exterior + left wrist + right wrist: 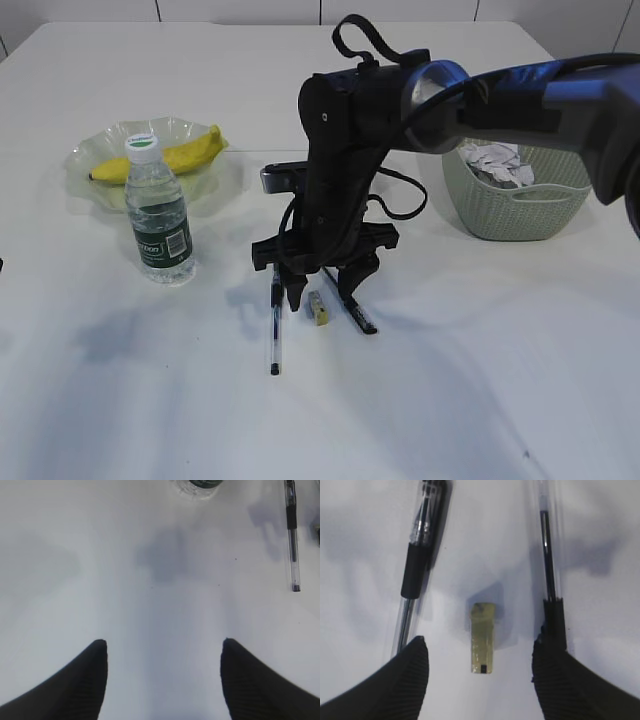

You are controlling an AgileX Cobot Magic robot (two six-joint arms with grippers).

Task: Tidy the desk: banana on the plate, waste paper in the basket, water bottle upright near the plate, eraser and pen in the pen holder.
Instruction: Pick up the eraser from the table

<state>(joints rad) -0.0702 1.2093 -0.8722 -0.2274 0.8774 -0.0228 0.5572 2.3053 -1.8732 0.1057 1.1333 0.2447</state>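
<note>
- Right end effector (480,680) open, low over the desk (480,380), eraser (483,637) between its fingers, a pen (417,565) outside each.
- Left end effector (164,680) open, empty.

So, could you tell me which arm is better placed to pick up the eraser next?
The right. Its open claw hangs over the eraser, which lies between its fingers, flanked by two pens. The left claw is open over bare desk.

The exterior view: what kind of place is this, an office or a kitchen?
Probably a mock desk for robot practice: a plain white desk with pens, an eraser, a basket of crumpled paper, and a banana on a plate.
</note>
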